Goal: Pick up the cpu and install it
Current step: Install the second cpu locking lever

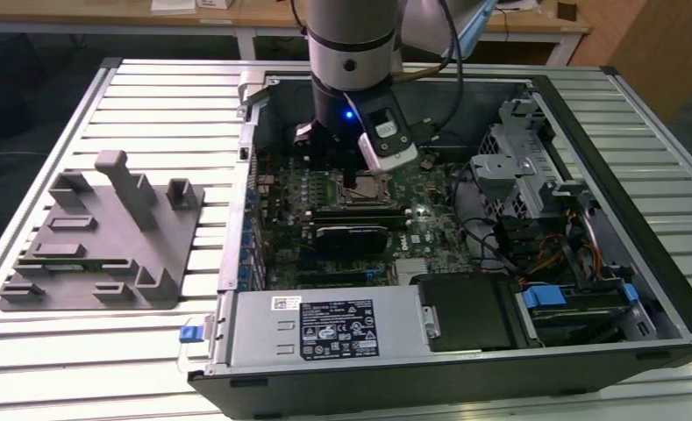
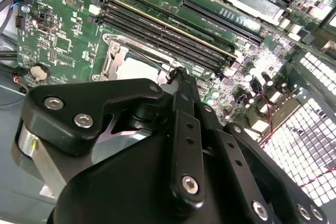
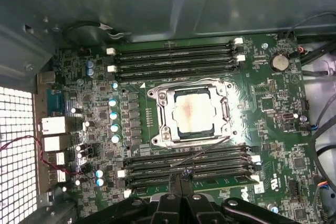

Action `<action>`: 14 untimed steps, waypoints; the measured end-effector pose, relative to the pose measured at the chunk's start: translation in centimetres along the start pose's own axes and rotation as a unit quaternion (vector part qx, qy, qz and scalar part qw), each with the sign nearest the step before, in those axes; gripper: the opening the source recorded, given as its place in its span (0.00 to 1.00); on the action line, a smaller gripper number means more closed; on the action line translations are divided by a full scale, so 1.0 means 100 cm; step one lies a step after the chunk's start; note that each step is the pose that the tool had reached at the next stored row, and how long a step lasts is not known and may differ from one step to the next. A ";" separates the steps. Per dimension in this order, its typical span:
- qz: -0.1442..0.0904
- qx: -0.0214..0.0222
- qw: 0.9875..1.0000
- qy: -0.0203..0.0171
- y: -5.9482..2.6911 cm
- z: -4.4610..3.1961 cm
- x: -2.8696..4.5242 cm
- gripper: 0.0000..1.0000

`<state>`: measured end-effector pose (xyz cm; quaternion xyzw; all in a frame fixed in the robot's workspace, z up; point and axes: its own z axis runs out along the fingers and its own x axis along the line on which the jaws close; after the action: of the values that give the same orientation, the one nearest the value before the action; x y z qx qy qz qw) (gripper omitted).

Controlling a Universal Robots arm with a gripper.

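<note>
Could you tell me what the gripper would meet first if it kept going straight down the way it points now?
Probably the memory slots beside the socket holding the cpu, though depth is unclear.

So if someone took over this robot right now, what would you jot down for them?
Gripper: fingers shut, holding nothing, poised above the motherboard beside the memory slots.
The cpu: lies flat inside the socket frame, pale top up, apart from the gripper.
Done: the cpu is picked up and placed in the socket, by the look of it.
Left: a thin wire lever slants across the near memory slots, so the socket is probably not latched; I cannot tell for sure.
</note>
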<state>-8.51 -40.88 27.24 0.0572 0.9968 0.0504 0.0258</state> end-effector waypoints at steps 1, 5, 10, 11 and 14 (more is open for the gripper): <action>0.000 0.000 1.000 0.000 0.0000 0.0006 0.0000 0.11; -0.001 0.000 1.000 0.000 -0.0003 0.0040 -0.0006 0.11; -0.013 -0.001 1.000 0.001 -0.0001 0.0074 -0.0010 0.11; -0.017 -0.001 1.000 0.002 -0.0001 0.0079 -0.0010 0.11; -0.030 -0.001 1.000 0.003 0.0004 0.0094 -0.0010 0.11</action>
<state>-8.36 -40.76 26.31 0.0274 0.9980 0.0511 0.0243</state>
